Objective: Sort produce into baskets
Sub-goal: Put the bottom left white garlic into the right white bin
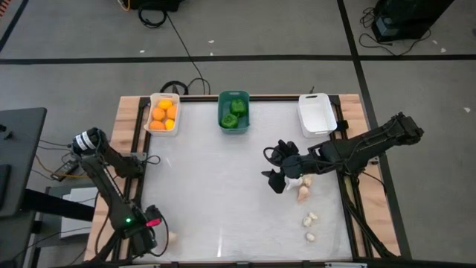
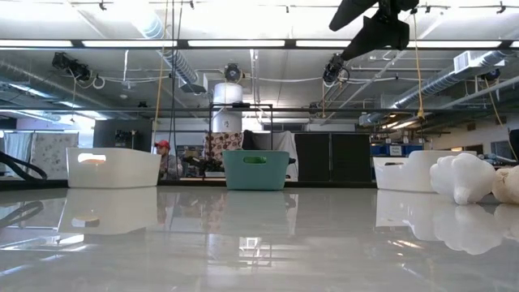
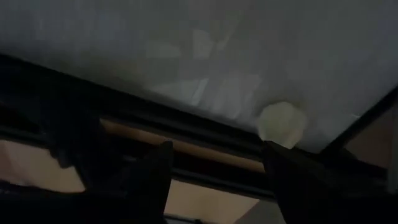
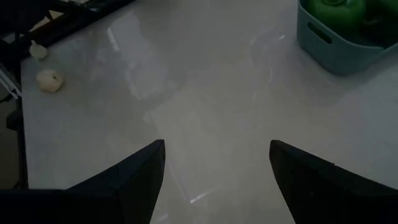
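Grey carpet with taped lines and trailing cables surrounds your counter (image 1: 223,201), a glossy white top in a wooden frame. Along its far edge you have three baskets in a row. At the far left corner sits a white basket (image 1: 163,113) holding round orange and yellow fruits (image 1: 162,116). Near the middle sits a teal basket (image 1: 233,111) holding lumpy green peppers (image 1: 234,112). At the far right corner sits a second white basket (image 1: 316,114); no produce shows in it from above.

Your right arm reaches in from the right side, and its pincer (image 1: 277,165) hovers above the right half of the counter, fingers (image 4: 140,177) spread wide with nothing between them. Just beside it, toward the near side, lie three pale garlic bulbs (image 1: 304,187), close together. Three more small pale bulbs (image 1: 310,219) lie nearer the front right corner, one a little apart from the other two.

Your left arm is folded back at the front left corner, with its pincer (image 1: 152,237) over the counter's near edge. Its fingers (image 3: 152,177) stand partly apart and hold nothing. One pale bulb (image 3: 282,124) lies on the counter just beyond them, close to the front edge.

In the level view across the counter, a person in a red cap (image 2: 163,146) shows far back in the room.
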Tool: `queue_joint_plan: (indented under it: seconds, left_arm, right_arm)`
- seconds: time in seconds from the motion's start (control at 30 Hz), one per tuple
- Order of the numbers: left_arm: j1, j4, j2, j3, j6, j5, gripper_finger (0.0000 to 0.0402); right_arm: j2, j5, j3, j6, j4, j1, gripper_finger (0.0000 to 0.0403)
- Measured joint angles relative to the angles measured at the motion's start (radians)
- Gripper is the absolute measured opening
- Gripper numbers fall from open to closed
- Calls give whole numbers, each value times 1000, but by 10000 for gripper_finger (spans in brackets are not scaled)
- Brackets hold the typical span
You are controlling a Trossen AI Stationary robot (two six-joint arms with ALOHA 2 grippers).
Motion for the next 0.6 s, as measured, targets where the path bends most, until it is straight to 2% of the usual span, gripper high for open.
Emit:
queue_joint_plan:
  seconds: [0.27,0.4,0.6]
  left_arm:
    - [-16,238,0,-52,4,7,252]
    - [-15,334,0,-68,2,58,252]
    - [-36,415,1,-105,-31,54,252]
  right_arm:
    - [0,1,0,-1,0,0,299]
    - [0,1,0,-8,0,0,299]
    - [0,-14,0,-53,0,-14,299]
